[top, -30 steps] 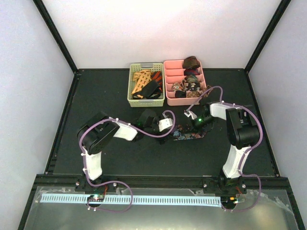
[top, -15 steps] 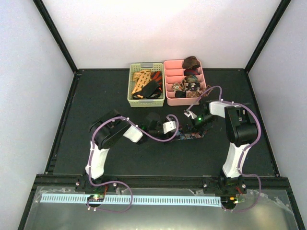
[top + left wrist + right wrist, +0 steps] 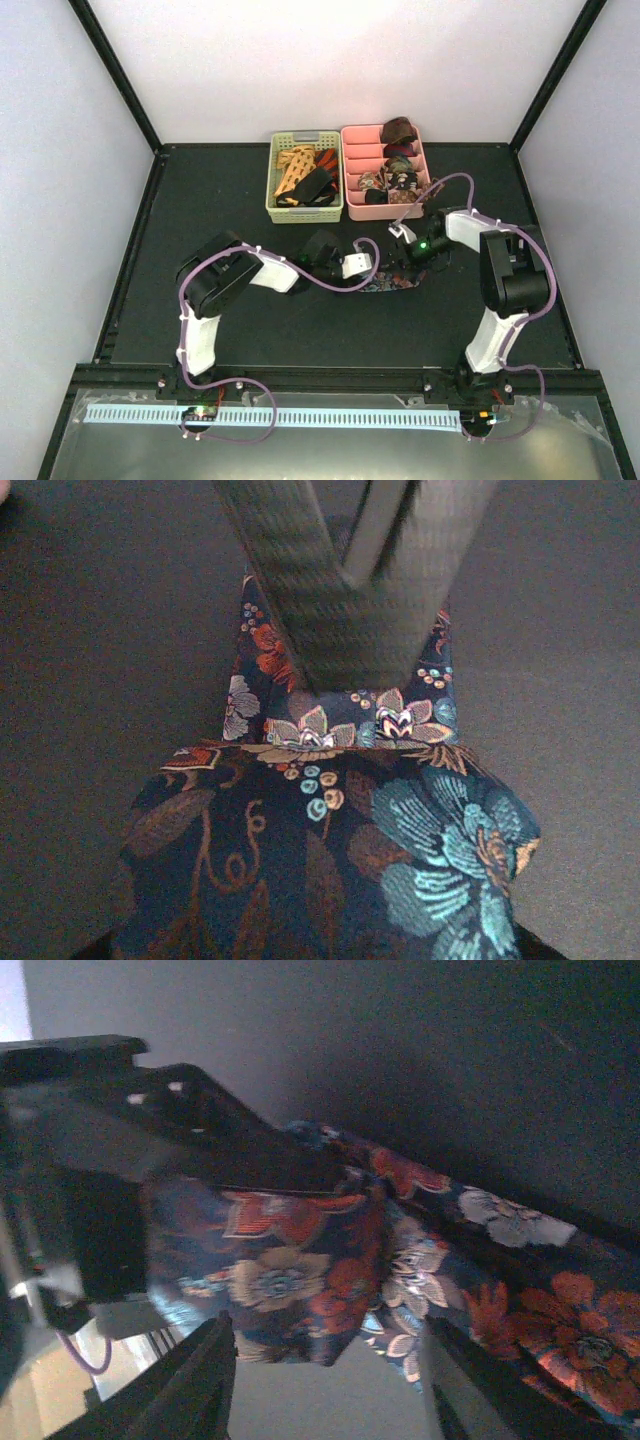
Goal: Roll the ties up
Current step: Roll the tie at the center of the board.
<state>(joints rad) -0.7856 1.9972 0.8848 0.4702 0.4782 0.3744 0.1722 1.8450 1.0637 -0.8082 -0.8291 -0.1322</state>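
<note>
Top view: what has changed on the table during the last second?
The left hand moved right to the floral tie and closed on its folded end. The right hand opened and let that tie go. The basket and the pink tray stayed in place.

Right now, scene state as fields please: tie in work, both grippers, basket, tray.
tie in work: navy floral tie, lying on the table between the two arms
left gripper: fingers meet in a V on the tie's folded edge; grip unclear
right gripper: open, tie fold between its fingers
basket: pale green, holds loose ties
tray: pink, divided, holds rolled ties
</note>
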